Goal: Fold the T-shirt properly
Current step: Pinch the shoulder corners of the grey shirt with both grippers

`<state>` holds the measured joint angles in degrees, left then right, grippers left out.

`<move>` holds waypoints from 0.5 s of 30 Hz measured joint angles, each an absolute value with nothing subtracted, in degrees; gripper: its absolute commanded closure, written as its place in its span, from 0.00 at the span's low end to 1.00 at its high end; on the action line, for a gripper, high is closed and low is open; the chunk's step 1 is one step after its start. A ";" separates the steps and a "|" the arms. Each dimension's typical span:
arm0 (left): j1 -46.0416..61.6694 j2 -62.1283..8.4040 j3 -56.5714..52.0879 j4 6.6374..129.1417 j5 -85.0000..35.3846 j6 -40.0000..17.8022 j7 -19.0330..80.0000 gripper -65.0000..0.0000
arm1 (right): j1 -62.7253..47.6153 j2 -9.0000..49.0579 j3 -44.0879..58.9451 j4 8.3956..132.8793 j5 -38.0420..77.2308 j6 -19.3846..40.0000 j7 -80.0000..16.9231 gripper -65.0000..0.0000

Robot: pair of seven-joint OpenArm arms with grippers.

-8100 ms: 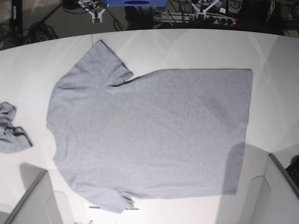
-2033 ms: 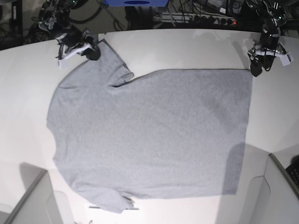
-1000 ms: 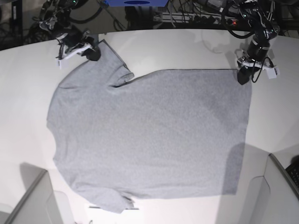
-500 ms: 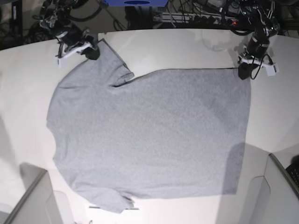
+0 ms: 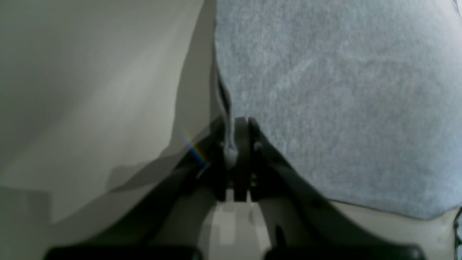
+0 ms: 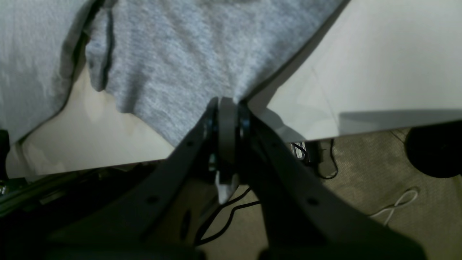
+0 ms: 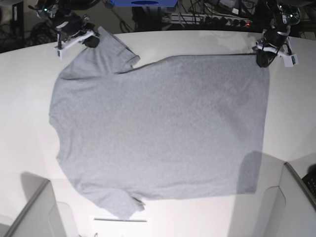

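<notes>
You're looking at the T-shirt point(image 7: 158, 128) lying spread out flat on the white desk point(image 7: 197, 42), plain grey side up, no lettering showing from the base view. The neck end is pointing toward that view's left, the hem edge is running down the right side, and one sleeve is reaching up toward the far left corner while the other is lying at the near edge.

Your left gripper point(image 7: 262, 60) is sitting at the far hem corner, on the base view's right. From the left wrist view, the left gripper point(image 5: 236, 135) is clenched, and a thin fold of the T-shirt point(image 5: 343, 101) edge is pinched between the closed fingers, with the cloth rising away from the desk point(image 5: 90, 90) just beside it.

Your right gripper point(image 7: 91, 40) is parked at the tip of the far sleeve, on the base view's left. In the right wrist view, the right gripper point(image 6: 226, 119) is squeezed tight on the sleeve edge of the T-shirt point(image 6: 202, 61), grey fabric fanning out above the fingers. The sleeve is sagging into a soft fold to the left of the grip, and the desk point(image 6: 361, 72) edge is showing right behind it, with floor point(image 6: 379, 187) and loose cables point(image 6: 216, 220) below.

Both corners are being held along the far side of the shirt, well apart from each other.
</notes>
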<state>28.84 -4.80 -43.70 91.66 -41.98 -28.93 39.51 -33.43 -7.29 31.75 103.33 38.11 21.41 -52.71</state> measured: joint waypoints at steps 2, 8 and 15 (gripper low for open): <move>30.22 -4.78 -43.68 92.79 -42.02 -28.99 39.53 1.00 | -33.93 -7.27 31.75 103.46 38.13 21.41 -52.64 1.00; 31.59 -4.78 -43.68 92.99 -42.06 -29.10 39.40 1.00 | -35.14 -7.27 31.77 103.55 38.57 21.43 -52.34 1.00; 32.62 -4.75 -43.68 93.01 -41.80 -29.08 39.29 1.00 | -35.73 -7.29 31.75 106.52 36.84 20.56 -53.76 1.00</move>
<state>32.62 -4.75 -43.68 93.01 -41.80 -29.08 39.29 -35.73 -7.29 31.75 106.52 36.84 20.56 -53.76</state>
